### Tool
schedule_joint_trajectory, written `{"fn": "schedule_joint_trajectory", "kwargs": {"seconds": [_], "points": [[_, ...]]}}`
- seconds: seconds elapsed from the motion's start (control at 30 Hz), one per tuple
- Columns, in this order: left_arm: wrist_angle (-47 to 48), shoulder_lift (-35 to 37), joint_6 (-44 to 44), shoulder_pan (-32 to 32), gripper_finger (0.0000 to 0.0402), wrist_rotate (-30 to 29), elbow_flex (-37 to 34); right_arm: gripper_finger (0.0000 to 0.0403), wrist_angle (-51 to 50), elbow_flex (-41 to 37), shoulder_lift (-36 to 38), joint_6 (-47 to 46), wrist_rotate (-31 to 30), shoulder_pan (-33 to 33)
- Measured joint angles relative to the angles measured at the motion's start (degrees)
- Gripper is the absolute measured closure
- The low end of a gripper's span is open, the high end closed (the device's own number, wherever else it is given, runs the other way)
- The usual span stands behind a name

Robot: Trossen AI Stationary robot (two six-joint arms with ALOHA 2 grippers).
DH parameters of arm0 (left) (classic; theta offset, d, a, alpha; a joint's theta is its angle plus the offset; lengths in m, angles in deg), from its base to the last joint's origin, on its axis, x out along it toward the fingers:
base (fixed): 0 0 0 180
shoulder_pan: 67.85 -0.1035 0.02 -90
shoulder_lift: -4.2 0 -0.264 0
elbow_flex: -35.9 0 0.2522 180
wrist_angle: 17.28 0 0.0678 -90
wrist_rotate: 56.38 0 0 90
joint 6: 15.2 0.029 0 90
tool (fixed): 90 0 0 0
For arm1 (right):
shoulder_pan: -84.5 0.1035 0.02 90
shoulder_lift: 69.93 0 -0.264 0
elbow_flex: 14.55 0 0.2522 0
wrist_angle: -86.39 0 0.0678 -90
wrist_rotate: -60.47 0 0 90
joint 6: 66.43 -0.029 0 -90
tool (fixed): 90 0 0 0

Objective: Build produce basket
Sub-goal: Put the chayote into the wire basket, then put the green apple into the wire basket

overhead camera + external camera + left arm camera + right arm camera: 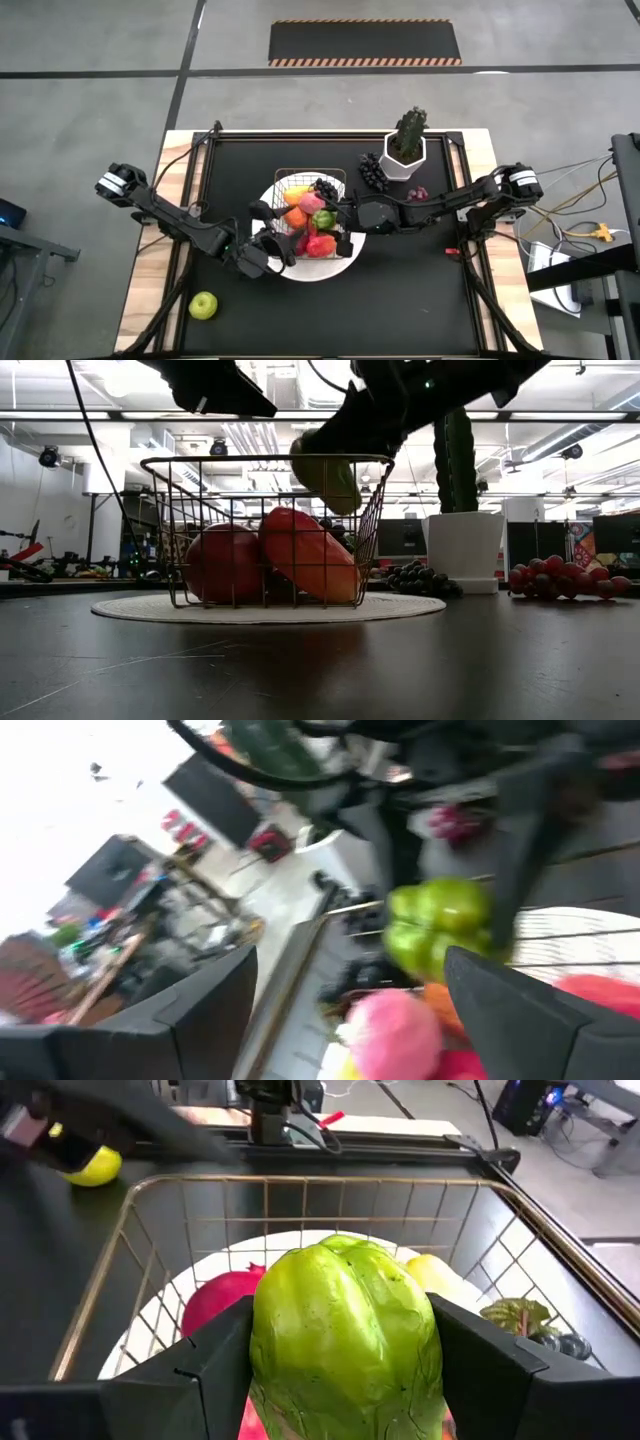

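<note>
1. while the green pepper (345,1335) is pinched between the fingers of the right gripper (335,212), it is held just above the basket (342,180), near the top of the wire rim as seen in the low view.
2. one basket is counted, standing on one round white plate (330,270) at the middle of the table.
3. inside the basket several pieces of produce are piled: one pink peach (312,202), one orange (297,217), red pieces (300,555) and a dark grape bunch (326,188); an exact total cannot be told.
4. outside the basket, one green apple (204,305), one dark grape bunch (373,172) and one red grape bunch (560,575) are counted, beside one potted plant (408,145).
5. the left gripper (272,232) is held spread and empty at the basket's near side.
6. a black table top (400,300) with wooden edges is seen on a grey floor, with a hazard-striped mat (365,42) beyond; ceiling lights and monitors are seen in the room behind.
</note>
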Motion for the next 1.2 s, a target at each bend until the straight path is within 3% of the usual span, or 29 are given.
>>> {"fn": "schedule_joint_trajectory", "kwargs": {"seconds": [0.17,0.6,0.8,0.97,1.2], "points": [[-0.45,0.03,-0.96,-0.02,0.0100,-6.10,0.00,0.0149,-0.29,0.00,-0.84,-1.12,-0.02,-0.08],[-0.62,-0.22,-14.72,0.42,0.0100,-4.28,0.00,0.0047,-0.59,0.00,-0.23,-0.37,0.01,-0.04],[-0.75,-0.24,-21.08,1.51,0.0100,-3.73,0.41,0.0049,-1.77,0.00,3.64,3.09,0.01,0.01],[-0.90,-0.30,-27.42,3.85,0.0100,1.44,1.58,0.0058,-7.72,-0.20,8.80,5.75,-0.02,0.01],[-0.95,-0.30,-36.29,8.11,0.0100,5.52,3.11,0.0066,-8.72,-3.64,13.68,7.22,-0.02,0.03]]}}
